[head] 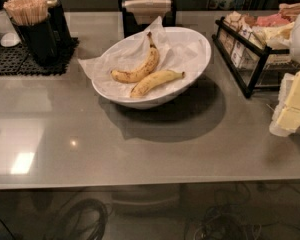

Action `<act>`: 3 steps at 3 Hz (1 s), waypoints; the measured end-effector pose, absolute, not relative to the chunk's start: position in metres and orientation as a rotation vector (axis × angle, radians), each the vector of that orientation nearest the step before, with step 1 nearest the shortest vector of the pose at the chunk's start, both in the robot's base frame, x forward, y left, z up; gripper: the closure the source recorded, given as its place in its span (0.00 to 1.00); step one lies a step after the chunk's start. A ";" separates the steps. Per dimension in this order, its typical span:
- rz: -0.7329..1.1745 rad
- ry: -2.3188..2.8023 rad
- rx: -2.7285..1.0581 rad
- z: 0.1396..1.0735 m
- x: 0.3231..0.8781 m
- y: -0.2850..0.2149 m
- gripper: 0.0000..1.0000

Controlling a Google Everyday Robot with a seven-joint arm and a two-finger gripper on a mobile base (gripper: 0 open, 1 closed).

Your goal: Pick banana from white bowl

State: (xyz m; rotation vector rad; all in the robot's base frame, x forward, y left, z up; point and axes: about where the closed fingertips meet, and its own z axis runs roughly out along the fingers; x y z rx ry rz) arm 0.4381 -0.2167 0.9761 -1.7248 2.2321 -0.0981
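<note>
The white bowl (pixel 197 59), wide and shallow with a crumpled white paper lining, stands at the middle back of the grey counter. Two bananas lie in it. The banana (pixel 155 81) is the smaller, smoother, brown-speckled yellow one at the front, stem pointing right. A longer brown-speckled banana (pixel 140 69) with a dark stem lies just behind it, touching it at the left. My gripper (pixel 294 106), with yellowish fingers, is at the right edge of the view, well to the right of the bowl and apart from it. It is open and holds nothing.
A black wire rack (pixel 250 54) with packets stands right of the bowl, close to my gripper. A black cup of wooden stir sticks (pixel 32 26) on a black mat (pixel 15 59) is at the back left. A napkin holder (pixel 147 4) stands behind the bowl. The counter's front edge (pixel 140 184) runs across the lower view.
</note>
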 end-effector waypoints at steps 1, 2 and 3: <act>-0.098 2.232 -1.725 0.976 0.438 -0.217 0.00; -0.088 2.188 -1.716 0.984 0.447 -0.210 0.00; -0.013 2.033 -1.760 1.000 0.480 -0.178 0.00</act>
